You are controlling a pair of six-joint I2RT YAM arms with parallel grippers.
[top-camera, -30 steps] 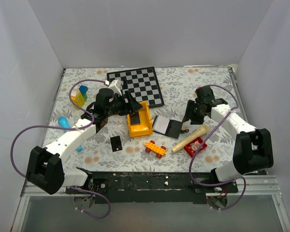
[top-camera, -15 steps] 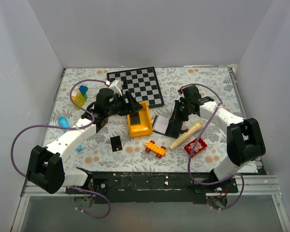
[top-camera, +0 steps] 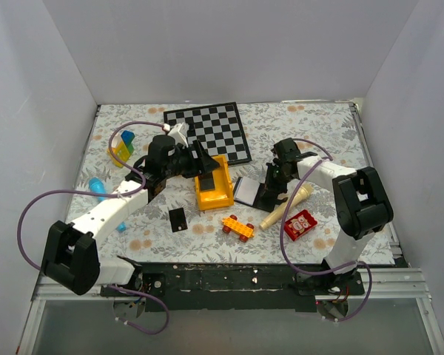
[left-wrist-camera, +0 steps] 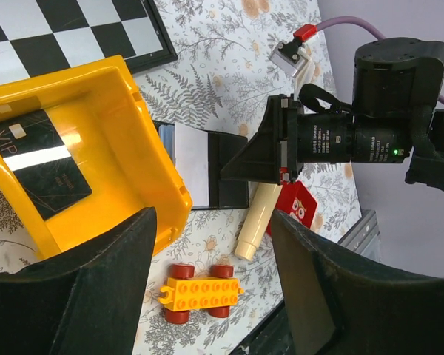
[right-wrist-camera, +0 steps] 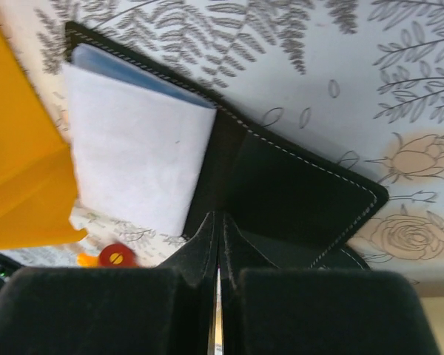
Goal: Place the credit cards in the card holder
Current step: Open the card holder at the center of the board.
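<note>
The card holder (top-camera: 246,190) (left-wrist-camera: 200,159) (right-wrist-camera: 296,185) lies open on the table, right of the yellow bin, with a white sheet over its left half. My right gripper (top-camera: 262,195) (right-wrist-camera: 217,222) is shut, and its tips point down at the black right flap with nothing between them. One black credit card (left-wrist-camera: 37,159) (top-camera: 207,180) lies inside the bin. Another credit card (top-camera: 177,220) lies flat on the table in front of the bin. My left gripper (top-camera: 205,161) (left-wrist-camera: 211,222) hangs open above the bin's right edge and holds nothing.
The yellow bin (top-camera: 213,200) (left-wrist-camera: 133,96) stands at the centre, the chessboard (top-camera: 211,129) (left-wrist-camera: 59,29) behind it. An orange brick car (top-camera: 237,227) (left-wrist-camera: 202,292), a cream cone (top-camera: 288,203) (left-wrist-camera: 255,218) and a red packet (top-camera: 300,224) lie near the card holder. Coloured blocks (top-camera: 122,146) sit far left.
My right gripper has shut and swung left from beside the card holder to stand over its right flap. The left arm has not moved.
</note>
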